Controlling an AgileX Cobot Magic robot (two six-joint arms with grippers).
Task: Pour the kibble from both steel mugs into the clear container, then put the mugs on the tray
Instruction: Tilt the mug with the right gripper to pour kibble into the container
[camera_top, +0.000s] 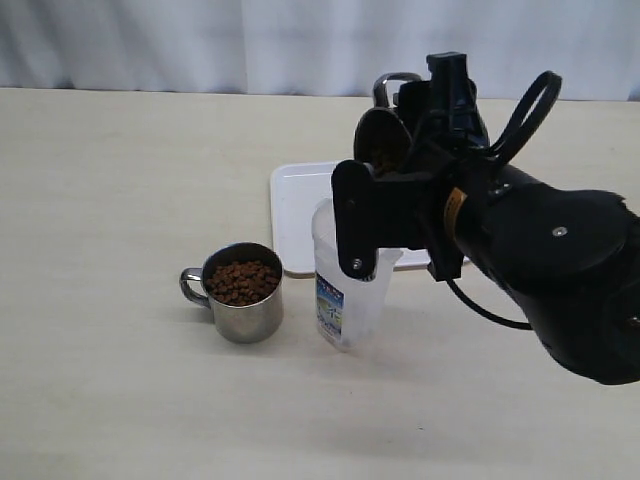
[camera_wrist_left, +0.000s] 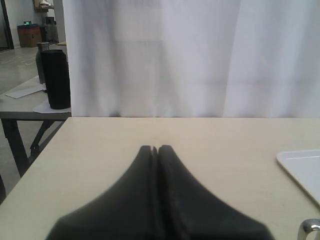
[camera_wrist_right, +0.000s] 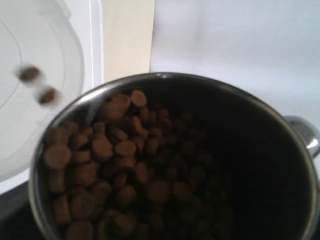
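One steel mug (camera_top: 243, 292) stands upright on the table, full of kibble (camera_top: 242, 281). To its right stands the clear container (camera_top: 345, 295) with a blue-and-white label. My right gripper (camera_top: 418, 118) is shut on the second steel mug (camera_top: 383, 138), which is tipped over the container's rim. In the right wrist view that mug (camera_wrist_right: 280, 150) fills the picture, its kibble (camera_wrist_right: 115, 165) slid toward the lip, and two pellets (camera_wrist_right: 39, 84) fall over the container (camera_wrist_right: 50, 130). The white tray (camera_top: 298, 205) lies behind the container. My left gripper (camera_wrist_left: 155, 148) is shut on nothing, well above the table.
A white curtain hangs behind the table's far edge. The right arm's dark body (camera_top: 560, 270) hangs over the table's right side. The tray's corner (camera_wrist_left: 302, 167) and a mug handle (camera_wrist_left: 310, 230) show in the left wrist view. A side table with dark bottles (camera_wrist_left: 56, 77) stands beyond.
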